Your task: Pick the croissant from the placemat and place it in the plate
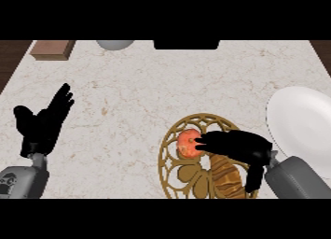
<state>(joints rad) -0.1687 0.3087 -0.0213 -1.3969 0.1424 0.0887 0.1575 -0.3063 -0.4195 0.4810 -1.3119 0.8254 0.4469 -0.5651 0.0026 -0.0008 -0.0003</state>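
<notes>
Pale marble tabletop point(161, 84), dark wood at both sides. Croissant point(226, 179) on gold lattice placemat point(169, 156), partly under right hand point(237, 142); can't tell if fingers closed. Left hand point(40, 123) open at left. White plate point(305, 121) just beside.

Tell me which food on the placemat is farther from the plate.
The round orange one, at the placemat's upper left; the croissant lies lower right, nearer the plate.

Wide bare counter point(147, 79) stretches across the middle, free passage there. The strip between placemat point(169, 154) and plate point(305, 116) is narrow but bare. On the mat, a round orange-red item point(187, 142) crowds the croissant point(226, 179), just beside it. A wooden block point(52, 49) and grey bowl point(114, 44) line the far edge.
</notes>
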